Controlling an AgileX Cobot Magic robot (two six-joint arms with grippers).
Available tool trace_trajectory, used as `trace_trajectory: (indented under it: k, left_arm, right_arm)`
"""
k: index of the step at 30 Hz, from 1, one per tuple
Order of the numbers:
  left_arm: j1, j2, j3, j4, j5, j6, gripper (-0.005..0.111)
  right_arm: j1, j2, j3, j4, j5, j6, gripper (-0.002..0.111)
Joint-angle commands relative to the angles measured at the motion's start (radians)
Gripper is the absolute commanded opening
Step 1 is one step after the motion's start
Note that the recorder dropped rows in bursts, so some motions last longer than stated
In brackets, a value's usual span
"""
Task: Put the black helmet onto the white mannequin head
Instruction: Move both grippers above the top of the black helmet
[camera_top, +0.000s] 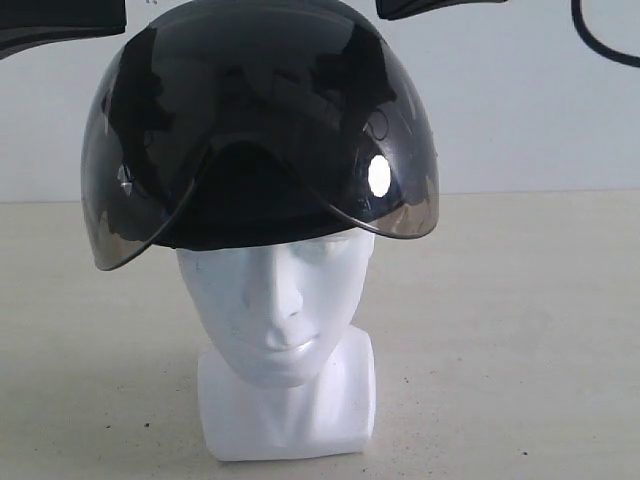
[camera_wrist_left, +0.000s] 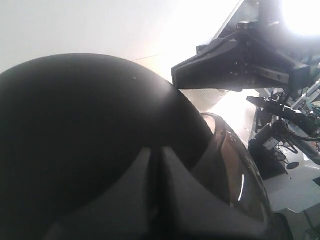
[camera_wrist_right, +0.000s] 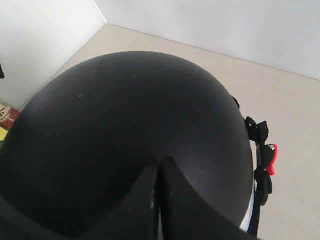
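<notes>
I am looking at the white mannequin head (camera_top: 285, 300) from the front. It stands upright on its squarish base on the pale bench (camera_top: 520, 340), facing the exterior camera. The black helmet (camera_top: 260, 110) sits over the crown and covers the head down to about the brow. The nose, mouth and neck are bare below it. Its smoky visor (camera_top: 400, 200) curves across the front and hangs lower on the left of that view than on the right. A plain light wall (camera_top: 540, 110) stands behind.

From the left wrist camera, the left tool (camera_wrist_left: 156, 152) has its two fingers pressed together with only a thin seam between them. They hold nothing, and their tips lie against the helmet's matte dome.

From the right wrist camera, the right tool (camera_wrist_right: 159, 161) is the same: fingers together, empty, tips on the dome. Beside the helmet's rim there, a black strap buckle (camera_wrist_right: 261, 150) with a small red tab hangs over the bench.

I cannot tell whether the helmet is fully seated.
</notes>
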Motion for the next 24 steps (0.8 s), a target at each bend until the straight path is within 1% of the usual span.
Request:
trace_trajectory:
  k: [1,3,10,15,20,24]
  left_arm:
    - [-0.032,-0.009,0.017,-0.009,-0.005,-0.004,0.004]
    - [-0.048,-0.009,0.028,-0.009,-0.005,-0.004,0.004]
    - [-0.048,-0.013,0.060,-0.009,-0.005,-0.004,0.004]
    - [-0.048,-0.017,0.062,-0.009,-0.005,-0.020,0.004]
    - [-0.048,-0.017,0.065,-0.009,-0.005,-0.025,0.004]
    - [-0.048,-0.037,0.105,-0.009,-0.005,-0.025,0.004]
  right_arm:
    - [0.002,0.006,-0.005,0.033,0.017,-0.003,0.000]
    - [0.002,0.006,-0.005,0.038,0.020,0.004,0.000]
    - [0.002,0.006,-0.005,0.040,0.076,0.012,0.000]
    - [0.002,0.006,-0.005,0.040,0.136,0.017,0.000]
    - [0.051,0.006,-0.005,0.021,0.153,0.047,0.000]
    - [0.111,0.006,-0.005,-0.052,0.153,0.098,0.000]
